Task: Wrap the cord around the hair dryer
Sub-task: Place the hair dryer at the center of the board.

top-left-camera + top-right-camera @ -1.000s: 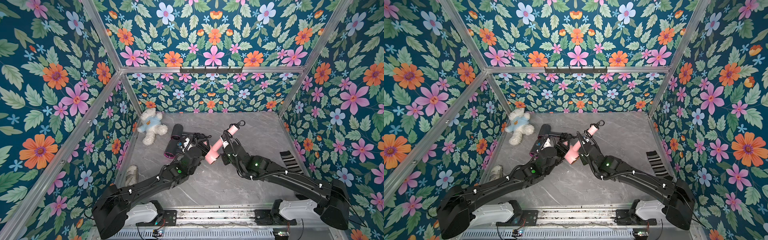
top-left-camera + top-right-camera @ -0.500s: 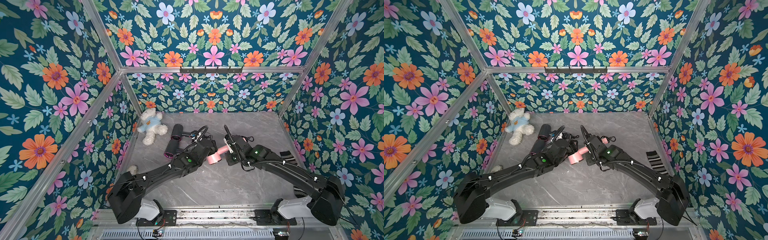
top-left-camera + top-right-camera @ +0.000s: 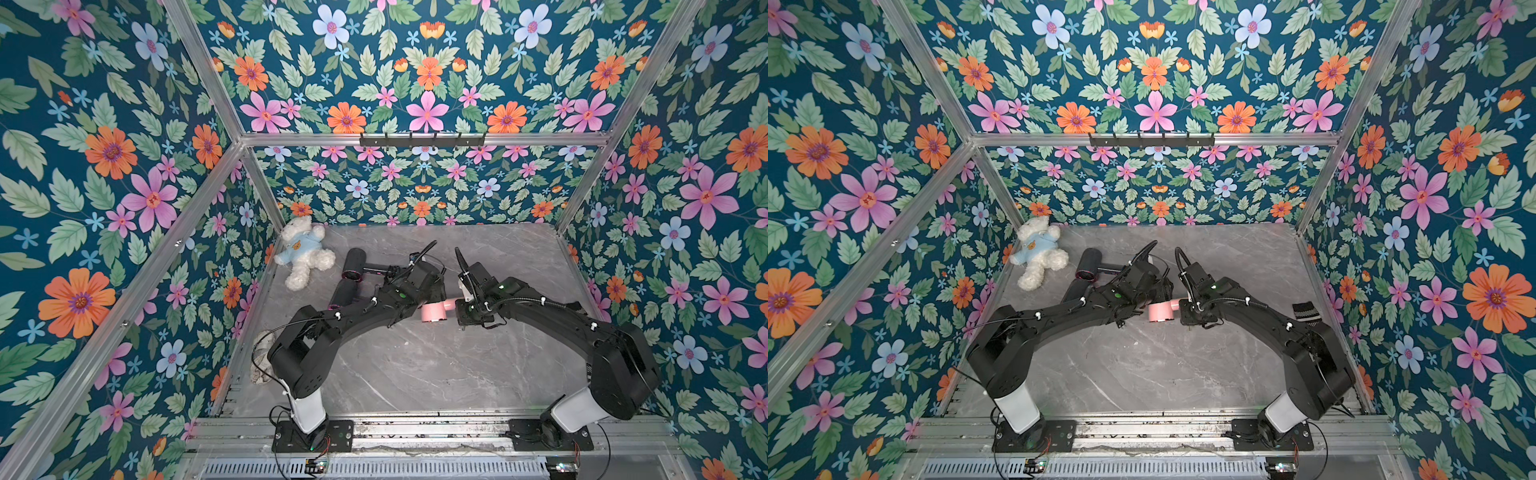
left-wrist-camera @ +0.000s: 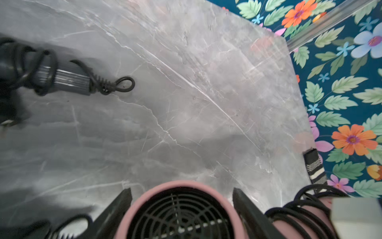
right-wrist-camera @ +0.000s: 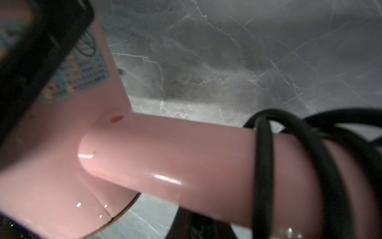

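Both arms rise from their bases, bend at high elbows and slope down to meet near the middle of the bench (image 3: 415, 374), wrists facing each other. The left arm (image 3: 332, 328) reaches rightward, and the left gripper (image 4: 182, 191) pinches the barrel of the pink hair dryer (image 3: 433, 312), one finger either side of the grille. The right arm (image 3: 561, 316) mirrors it; the right gripper (image 3: 468, 311) is nearly shut beside the handle, most likely pinching the black cord (image 5: 263, 165) that loops around it. The dryer lies level between them, held clear of the bench.
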Controlling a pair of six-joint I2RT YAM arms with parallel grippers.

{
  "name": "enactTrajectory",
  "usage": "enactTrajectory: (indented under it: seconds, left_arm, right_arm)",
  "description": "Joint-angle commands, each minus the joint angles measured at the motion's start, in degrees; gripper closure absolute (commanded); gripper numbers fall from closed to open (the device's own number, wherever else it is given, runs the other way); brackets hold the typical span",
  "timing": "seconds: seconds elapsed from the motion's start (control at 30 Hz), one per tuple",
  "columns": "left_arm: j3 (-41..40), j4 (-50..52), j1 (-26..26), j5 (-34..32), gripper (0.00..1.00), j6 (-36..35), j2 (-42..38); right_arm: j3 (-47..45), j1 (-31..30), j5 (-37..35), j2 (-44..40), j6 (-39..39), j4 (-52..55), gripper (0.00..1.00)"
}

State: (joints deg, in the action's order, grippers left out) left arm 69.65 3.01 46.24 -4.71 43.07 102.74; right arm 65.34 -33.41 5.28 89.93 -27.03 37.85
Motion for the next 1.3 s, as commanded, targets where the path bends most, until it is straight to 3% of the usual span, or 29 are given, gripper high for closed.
enactTrajectory:
  seconds: [0.0, 0.33, 0.7, 0.83, 1.1, 1.27]
  left_arm:
    - [1.1, 4.1, -1.5, 0.4, 1.00, -6.2, 2.8]
    - [8.8, 12.2, -5.4, 5.6, 1.00, -15.9, 11.2]
    - [11.4, 14.5, -6.6, 5.2, 1.00, -18.5, 16.4]
    - [11.7, 15.6, -6.9, 5.1, 0.66, -19.0, 17.4]
    - [11.5, 14.9, -7.0, 4.8, 0.30, -20.7, 15.6]
    - [11.5, 13.7, -7.1, 4.4, 0.14, -22.6, 15.3]
  right_arm:
    - [1.3, 1.1, 7.2, 2.3, -1.5, -3.7, 1.00]
    - [8.4, 4.4, 12.6, 15.1, 0.4, -2.6, 1.00]
    - [12.8, 5.5, 7.9, 21.0, 2.9, 1.3, 1.00]
    - [13.5, 5.5, 6.6, 21.7, 3.7, 1.8, 0.89]
    - [14.7, 5.5, 5.9, 22.3, 4.4, 3.0, 0.67]
    - [14.6, 5.5, 6.0, 21.8, 4.2, 3.2, 0.61]
